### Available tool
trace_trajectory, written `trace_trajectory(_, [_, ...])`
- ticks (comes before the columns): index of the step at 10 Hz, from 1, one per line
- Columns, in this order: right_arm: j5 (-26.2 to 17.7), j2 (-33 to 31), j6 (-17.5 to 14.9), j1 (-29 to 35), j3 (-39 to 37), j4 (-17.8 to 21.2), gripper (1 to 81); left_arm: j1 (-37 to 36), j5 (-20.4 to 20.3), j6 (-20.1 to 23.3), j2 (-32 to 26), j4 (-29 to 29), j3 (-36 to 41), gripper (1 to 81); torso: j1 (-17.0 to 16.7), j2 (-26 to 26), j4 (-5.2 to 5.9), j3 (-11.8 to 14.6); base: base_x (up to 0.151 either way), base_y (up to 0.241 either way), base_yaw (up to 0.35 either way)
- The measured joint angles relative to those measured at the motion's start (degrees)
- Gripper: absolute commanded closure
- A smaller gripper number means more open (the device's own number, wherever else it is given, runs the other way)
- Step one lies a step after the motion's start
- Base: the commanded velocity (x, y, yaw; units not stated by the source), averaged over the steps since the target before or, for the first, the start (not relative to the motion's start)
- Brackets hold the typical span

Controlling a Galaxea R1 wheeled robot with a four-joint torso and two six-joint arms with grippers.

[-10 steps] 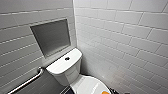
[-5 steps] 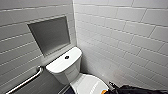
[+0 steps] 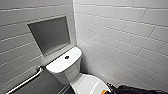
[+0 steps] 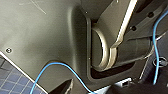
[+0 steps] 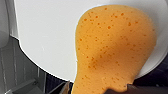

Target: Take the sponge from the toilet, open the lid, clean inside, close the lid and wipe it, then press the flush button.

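**Sponge held at the closed lid**

Over the last second the right arm (image 3: 130, 88) has edged further into the head view's lower corner. The toilet (image 3: 65, 65) is unchanged, its lid (image 5: 50, 37) down, so work on the lid seems to be at hand. The right gripper (image 5: 95, 90) appears pinched narrowly on the sponge (image 5: 112, 47) — which lies on or just above the lid, contact uncertain.

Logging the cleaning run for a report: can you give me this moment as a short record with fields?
toilet lid: shut, white
sponge: orange, flat against the lid
right pincer: at the sponge's narrow end, seemingly gripping it
flush button: mid tank top, nothing touching it
grab bar: wall beside the tank
wall niche: above the tank
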Motion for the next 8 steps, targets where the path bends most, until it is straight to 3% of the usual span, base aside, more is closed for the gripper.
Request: trace_trajectory(8, [-1.0, 2.9, 0.2, -1.0, -5.6, 0.1, 1.0, 0.0, 0.0, 0.0, -0.1, 0.0, 0.0, 1.0, 0.0, 0.0, 0.0, 0.0, 0.0, 0.0, 0.0])
